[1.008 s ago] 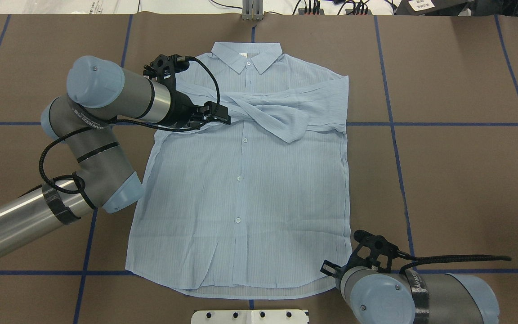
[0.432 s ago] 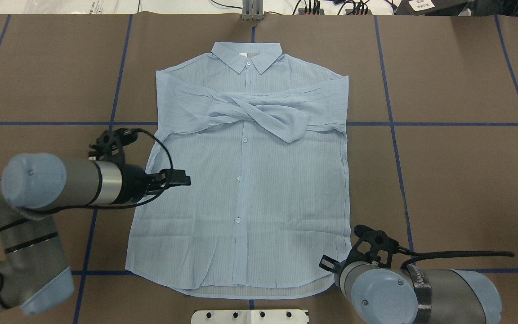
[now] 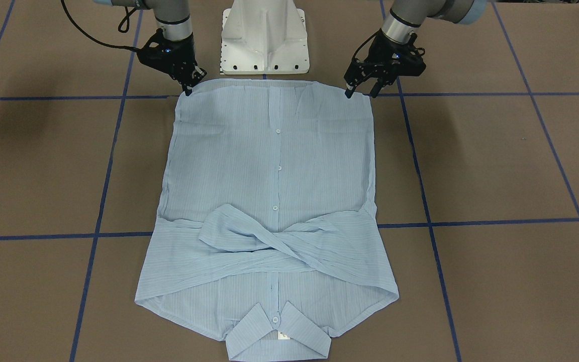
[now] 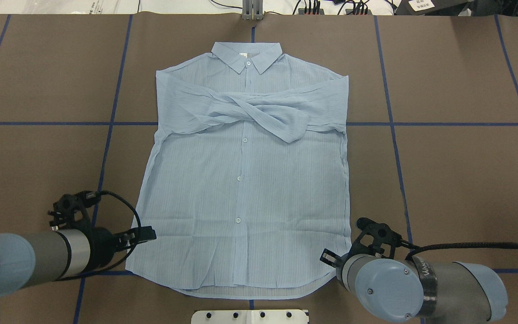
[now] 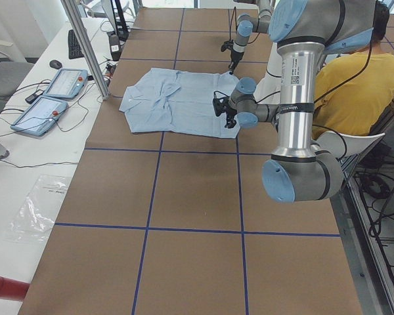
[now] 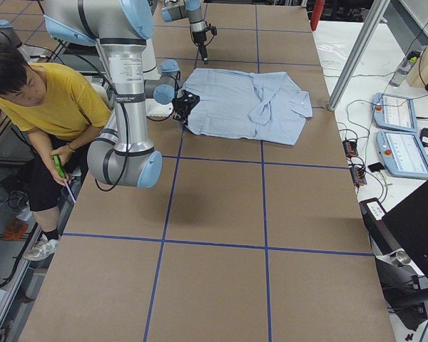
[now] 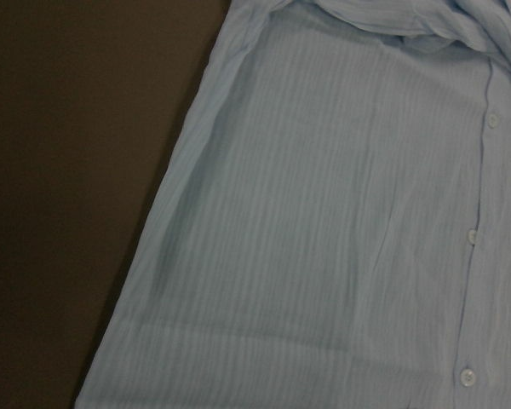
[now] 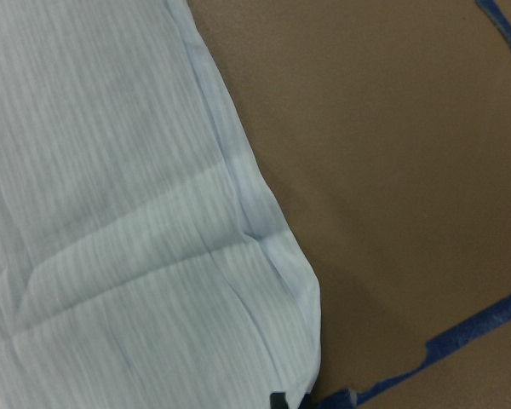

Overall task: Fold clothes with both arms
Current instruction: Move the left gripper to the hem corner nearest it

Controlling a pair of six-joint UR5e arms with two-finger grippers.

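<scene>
The light-blue striped shirt [image 4: 241,189] lies flat and front up on the brown table, collar at the far side. Both sleeves are crossed over its chest [image 3: 269,241]. My left gripper [image 4: 150,234] hovers open by the hem's left corner; in the front-facing view it [image 3: 361,93] holds its fingertips apart just above the cloth. My right gripper [image 4: 326,262] sits at the hem's right corner, and there it [image 3: 191,86] is shut and seems to pinch the cloth. The left wrist view shows the shirt's side edge [image 7: 324,239]. The right wrist view shows the hem corner [image 8: 111,213].
The white pedestal base [image 3: 264,40] stands just behind the hem. Blue tape lines [image 4: 389,123] cross the table. A person in a yellow top [image 6: 64,100] sits beside the robot. Control tablets [image 5: 52,92] and a metal post [image 5: 85,46] are on the far side table.
My left arm has pulled back from the crossed sleeves at the chest to the hem's near left corner. The sleeves stay where they lay. The right gripper has barely shifted.
</scene>
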